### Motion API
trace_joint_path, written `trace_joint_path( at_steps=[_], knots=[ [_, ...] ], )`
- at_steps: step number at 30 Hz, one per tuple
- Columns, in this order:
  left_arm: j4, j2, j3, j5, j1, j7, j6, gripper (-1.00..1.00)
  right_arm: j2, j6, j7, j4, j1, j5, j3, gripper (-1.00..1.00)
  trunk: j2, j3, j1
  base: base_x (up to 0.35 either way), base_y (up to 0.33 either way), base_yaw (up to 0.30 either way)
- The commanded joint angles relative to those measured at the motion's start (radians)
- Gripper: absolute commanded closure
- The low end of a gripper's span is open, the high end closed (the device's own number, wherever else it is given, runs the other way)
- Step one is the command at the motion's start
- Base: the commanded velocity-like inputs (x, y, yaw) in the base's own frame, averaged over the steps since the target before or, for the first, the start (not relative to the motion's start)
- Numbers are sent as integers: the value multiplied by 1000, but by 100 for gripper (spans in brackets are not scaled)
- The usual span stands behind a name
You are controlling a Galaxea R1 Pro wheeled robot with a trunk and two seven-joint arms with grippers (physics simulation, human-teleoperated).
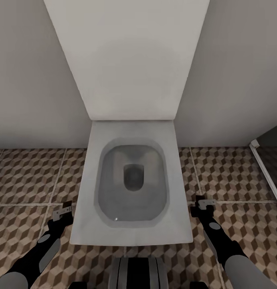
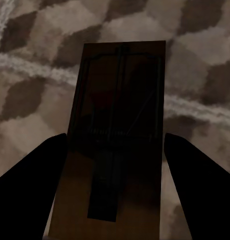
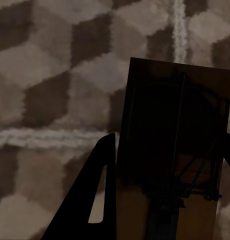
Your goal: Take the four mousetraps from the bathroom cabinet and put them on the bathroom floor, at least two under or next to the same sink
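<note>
In the left wrist view, a wooden mousetrap (image 2: 115, 125) with dark wire parts sits between the two dark fingers (image 2: 40, 185) of my left gripper (image 2: 114, 140), which is shut on it above the cube-patterned bathroom floor (image 2: 205, 40). My right gripper (image 3: 171, 142) is likewise shut on a second mousetrap (image 3: 175, 125) over the tiles (image 3: 45, 75). From the head camera, the left gripper (image 1: 62, 212) hangs low beside the toilet's left side and the right gripper (image 1: 204, 202) beside its right side. The cabinet and the sink are out of view.
A white toilet (image 1: 182, 224) with its lid (image 1: 130, 60) upright stands straight ahead against the pale wall (image 1: 26, 80), between my two arms. A white strip (image 1: 260, 154) edges a dark area at the far right. Patterned floor (image 1: 26, 180) lies open on both sides.
</note>
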Motion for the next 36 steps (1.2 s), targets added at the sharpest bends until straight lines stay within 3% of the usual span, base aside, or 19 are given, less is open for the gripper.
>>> trace_joint_path(
  at_steps=[1,10,15,25,31,36],
  knots=[
    [0,1,-8,8,-1,8,-5,100,1,-3,1,1,0,8,-3,100,0,0,0,0,0,0],
    [0,1,-8,8,-1,8,-5,100,1,-4,-2,1,0,11,-4,100,0,0,0,0,0,0],
    [-1,3,-6,8,-1,9,-7,100,2,-5,-3,1,0,8,-7,100,-1,-20,2,0,0,0],
    [-1,5,0,8,-1,9,-10,100,1,-5,-3,1,0,8,-6,100,-1,-20,2,0,0,0],
    [-1,5,1,8,-1,9,-10,100,1,-5,-3,1,0,8,-3,100,-3,-43,5,0,0,0],
    [-2,4,1,8,-1,9,-10,100,1,-5,-3,1,0,8,-3,100,-3,-43,5,0,0,0]
  ],
)
